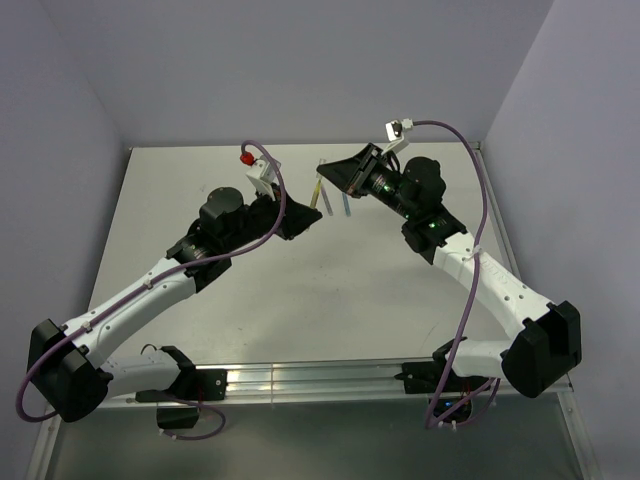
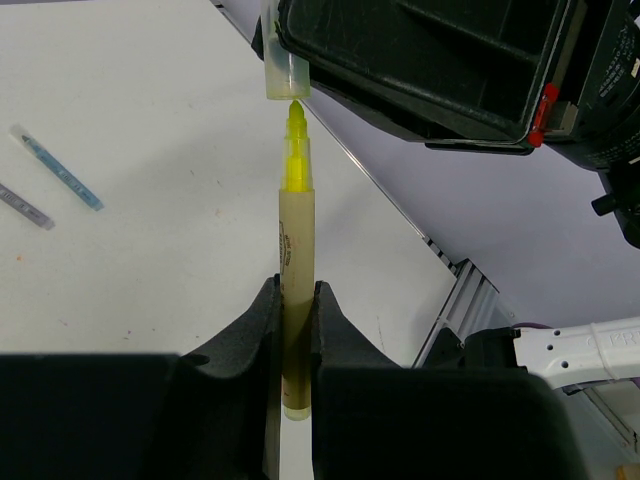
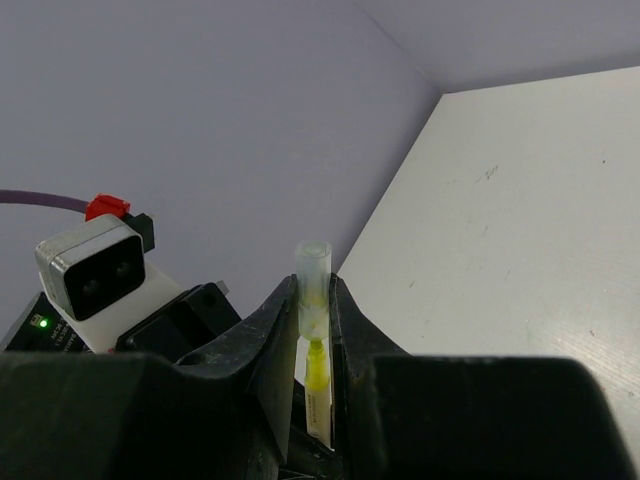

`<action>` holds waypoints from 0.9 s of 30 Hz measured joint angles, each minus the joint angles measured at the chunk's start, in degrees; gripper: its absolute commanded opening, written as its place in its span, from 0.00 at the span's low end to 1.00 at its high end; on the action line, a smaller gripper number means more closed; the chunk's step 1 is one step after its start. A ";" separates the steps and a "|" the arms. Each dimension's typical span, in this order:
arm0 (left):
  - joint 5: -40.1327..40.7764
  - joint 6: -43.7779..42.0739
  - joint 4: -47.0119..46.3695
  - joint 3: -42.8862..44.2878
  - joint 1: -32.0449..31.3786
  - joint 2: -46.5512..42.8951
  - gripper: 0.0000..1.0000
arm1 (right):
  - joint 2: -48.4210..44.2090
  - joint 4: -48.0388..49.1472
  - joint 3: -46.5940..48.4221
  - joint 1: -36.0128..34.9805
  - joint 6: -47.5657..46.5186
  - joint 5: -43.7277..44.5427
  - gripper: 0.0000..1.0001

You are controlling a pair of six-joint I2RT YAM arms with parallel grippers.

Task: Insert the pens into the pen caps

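My left gripper (image 2: 297, 292) is shut on the yellow pen (image 2: 297, 240), holding it by the lower barrel with the tip pointing away. My right gripper (image 3: 313, 292) is shut on a pale clear pen cap (image 3: 313, 270). The pen's yellow tip (image 2: 296, 112) sits right at the cap's open mouth (image 2: 285, 75), in line with it. In the top view both grippers, the left (image 1: 306, 215) and the right (image 1: 336, 176), meet at the table's far middle. The blue pen (image 2: 58, 168) and the grey-purple pen (image 2: 22, 205) lie on the table. I see no other caps.
The white table (image 1: 300, 290) is walled on the left, back and right. The two loose pens (image 1: 340, 202) lie just below the right gripper in the top view. The table's right edge with its aluminium rail (image 2: 455, 300) runs close by in the left wrist view.
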State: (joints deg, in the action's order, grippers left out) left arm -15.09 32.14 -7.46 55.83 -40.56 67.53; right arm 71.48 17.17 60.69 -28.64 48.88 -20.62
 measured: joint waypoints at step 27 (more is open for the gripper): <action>1.51 -0.57 0.50 -0.33 0.02 -0.87 0.00 | 0.00 -0.50 0.00 -1.40 -2.14 0.96 0.00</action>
State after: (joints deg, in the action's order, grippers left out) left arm -13.58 31.57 -6.96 55.51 -40.53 66.65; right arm 71.48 16.67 60.69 -30.04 46.74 -19.66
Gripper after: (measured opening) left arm 0.132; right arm 0.215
